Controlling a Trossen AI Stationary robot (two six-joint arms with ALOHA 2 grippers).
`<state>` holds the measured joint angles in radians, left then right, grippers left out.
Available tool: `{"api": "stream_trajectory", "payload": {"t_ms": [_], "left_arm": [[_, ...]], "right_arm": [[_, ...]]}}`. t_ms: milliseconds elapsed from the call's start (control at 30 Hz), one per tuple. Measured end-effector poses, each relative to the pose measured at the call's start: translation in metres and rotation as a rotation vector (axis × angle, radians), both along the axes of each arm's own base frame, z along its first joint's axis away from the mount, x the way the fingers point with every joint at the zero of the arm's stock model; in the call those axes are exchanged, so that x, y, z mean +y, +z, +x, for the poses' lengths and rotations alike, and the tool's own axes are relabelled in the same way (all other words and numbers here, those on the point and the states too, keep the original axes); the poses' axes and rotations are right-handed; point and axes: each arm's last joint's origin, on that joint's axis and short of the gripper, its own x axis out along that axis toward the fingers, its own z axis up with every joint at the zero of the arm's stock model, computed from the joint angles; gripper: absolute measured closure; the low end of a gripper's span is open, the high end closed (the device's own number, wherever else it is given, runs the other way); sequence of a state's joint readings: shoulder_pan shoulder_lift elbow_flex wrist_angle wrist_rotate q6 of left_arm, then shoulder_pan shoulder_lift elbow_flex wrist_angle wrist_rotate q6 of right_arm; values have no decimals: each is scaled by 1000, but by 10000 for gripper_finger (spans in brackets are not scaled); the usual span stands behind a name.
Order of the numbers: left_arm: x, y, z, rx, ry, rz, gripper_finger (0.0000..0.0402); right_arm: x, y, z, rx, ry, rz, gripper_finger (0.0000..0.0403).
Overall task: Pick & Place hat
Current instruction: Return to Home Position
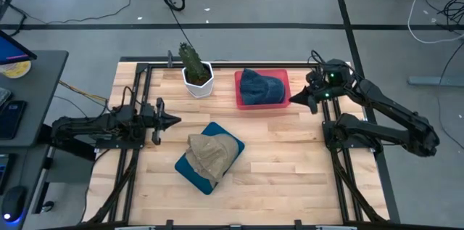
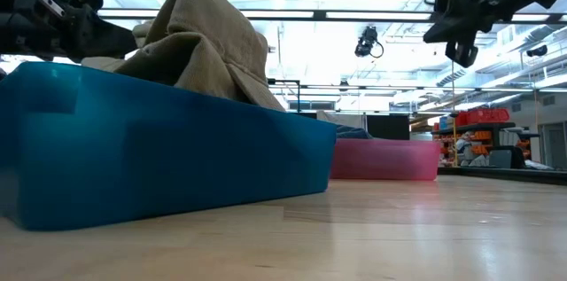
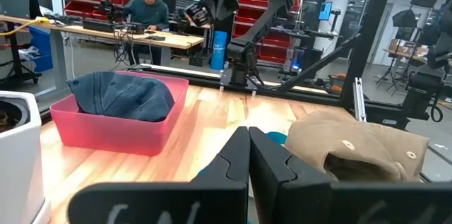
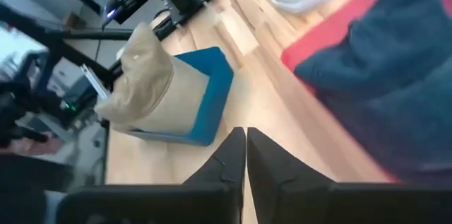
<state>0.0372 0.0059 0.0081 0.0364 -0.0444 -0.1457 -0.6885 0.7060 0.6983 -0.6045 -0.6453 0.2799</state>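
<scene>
Caps, two, both binned. Brown cap [image 1: 212, 150]: heaped in blue bin [image 1: 194, 175], mid-bench toward the front edge. Blue cap [image 1: 259, 86]: in red bin [image 1: 262, 105], at the far edge. Left end effector [image 1: 176, 120]: clenched, empty, near the left edge. Right end effector [image 1: 293, 101]: clenched, empty, raised just beside the red bin's right end. Placing judged complete; only parking the arms remains.

Blue cap [image 3: 123, 95] in red bin [image 3: 113, 133], brown cap [image 3: 353, 148] nearby
</scene>
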Motion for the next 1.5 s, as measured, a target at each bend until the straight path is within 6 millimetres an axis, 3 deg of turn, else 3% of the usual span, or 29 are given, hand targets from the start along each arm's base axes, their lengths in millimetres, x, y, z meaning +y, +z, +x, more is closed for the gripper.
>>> {"api": "stream_trajectory", "payload": {"t_ms": [167, 400, 567, 967, 1267, 1500], "left_arm": [[0, 2, 0, -17, 0, 1, 399], [0, 2, 0, -24, 0, 1, 399], [0, 3, 0, -28, 0, 1, 399], [0, 3, 0, -30, -1, 1, 399], [0, 3, 0, -30, -1, 1, 399], [0, 3, 0, -30, -2, 1, 399]], "right_arm": [[4, -2, -5, -61, 39, -101, 397], [15, -30, 1, -426, 3, -48, 400], [35, -37, 4, -621, 65, -71, 401], [74, -32, -2, -752, 282, -201, 402], [78, -36, -30, -748, 284, -279, 403], [78, -28, -43, -886, 224, -349, 403]]}}
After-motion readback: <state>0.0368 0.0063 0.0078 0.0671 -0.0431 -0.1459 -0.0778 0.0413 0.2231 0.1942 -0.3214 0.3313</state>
